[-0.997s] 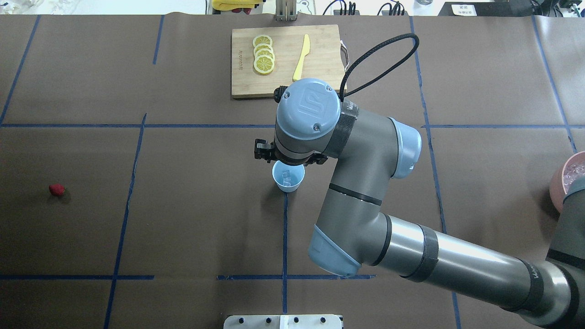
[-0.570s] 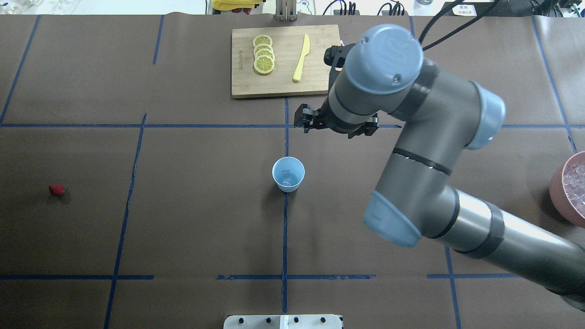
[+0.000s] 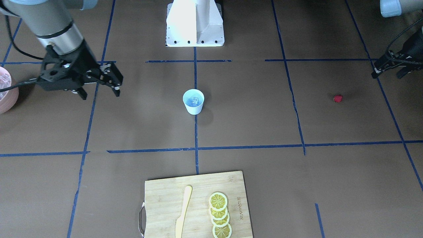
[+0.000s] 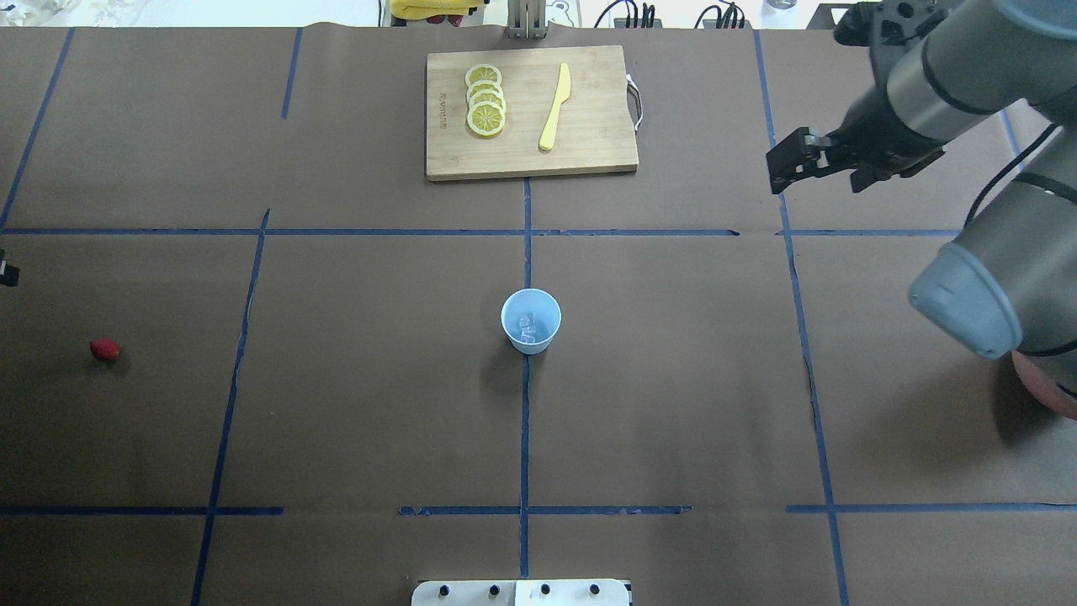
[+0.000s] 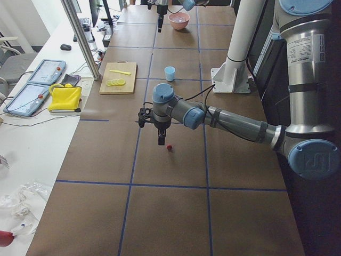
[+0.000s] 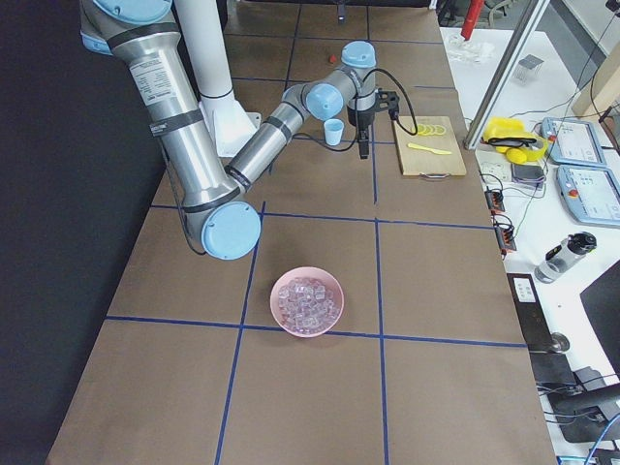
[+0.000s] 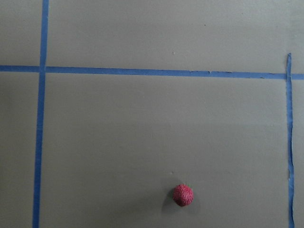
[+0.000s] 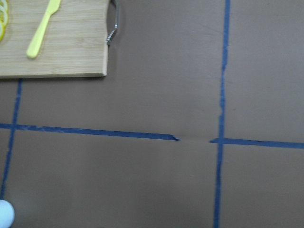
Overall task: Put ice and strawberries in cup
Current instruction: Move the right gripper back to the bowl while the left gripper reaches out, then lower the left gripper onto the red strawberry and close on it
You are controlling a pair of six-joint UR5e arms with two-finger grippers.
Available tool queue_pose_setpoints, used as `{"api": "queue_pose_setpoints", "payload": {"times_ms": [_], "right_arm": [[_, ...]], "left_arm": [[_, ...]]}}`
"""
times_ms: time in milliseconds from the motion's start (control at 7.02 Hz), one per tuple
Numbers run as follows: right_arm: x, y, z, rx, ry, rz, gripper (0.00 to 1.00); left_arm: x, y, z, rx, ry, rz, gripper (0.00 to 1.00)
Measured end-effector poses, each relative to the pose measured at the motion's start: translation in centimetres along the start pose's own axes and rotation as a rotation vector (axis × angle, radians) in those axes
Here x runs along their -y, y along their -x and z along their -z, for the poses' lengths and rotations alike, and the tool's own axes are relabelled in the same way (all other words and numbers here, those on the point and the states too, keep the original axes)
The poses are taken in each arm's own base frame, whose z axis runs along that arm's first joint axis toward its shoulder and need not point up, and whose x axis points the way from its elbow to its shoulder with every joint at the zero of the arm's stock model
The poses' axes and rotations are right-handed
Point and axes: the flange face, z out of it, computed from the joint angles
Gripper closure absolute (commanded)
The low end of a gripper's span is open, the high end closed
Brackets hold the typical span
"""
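The pale blue cup (image 4: 531,321) (image 3: 193,101) stands upright at the table's middle with clear ice (image 4: 527,326) cubes inside. More ice (image 6: 308,301) fills the pink bowl (image 6: 277,291) at the robot's right. A tiny red strawberry (image 4: 104,349) (image 3: 337,98) (image 7: 183,195) lies alone on the far left. My right gripper (image 3: 100,93) hangs open and empty, well off to the cup's right. My left gripper (image 3: 387,75) hovers near the strawberry without touching it, with its fingers apart and nothing between them.
A wooden cutting board (image 4: 589,151) at the back centre carries lemon slices (image 4: 485,101) and a yellow knife (image 4: 555,107). The right arm's elbow (image 4: 968,311) overhangs the pink bowl (image 4: 1047,391). Blue tape lines cross the brown table cover.
My right gripper has left its spot over the cup and swung away from me and to the right. The ice stays in the cup. The left gripper's tip now shows at the overhead view's left edge.
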Motion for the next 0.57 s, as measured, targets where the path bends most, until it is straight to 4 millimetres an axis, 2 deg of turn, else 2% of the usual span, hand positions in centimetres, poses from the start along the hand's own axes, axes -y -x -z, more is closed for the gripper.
{"api": "queue_pose_setpoints", "payload": {"times_ms": [142, 285, 427, 570], "right_arm": [[0.0, -4.2, 0.3, -0.028, 0.005, 0.028, 0.01], [-0.2, -7.5, 0.4, -0.053, 0.01, 0.053, 0.01], [-0.4, -10.2, 0.5, -0.073, 0.017, 0.072, 0.01], [-0.7, -12.2, 0.6, -0.084, 0.025, 0.081, 0.01]], "left_arm": [[-0.3, -0.5, -3.3, -0.015, -0.021, 0.019, 0.0], [-1.2, -1.9, -6.6, -0.016, -0.045, 0.04, 0.0], [-2.4, -3.4, -9.2, -0.001, -0.065, 0.05, 0.0], [-3.3, -4.1, -10.7, 0.017, -0.078, 0.049, 0.0]]}}
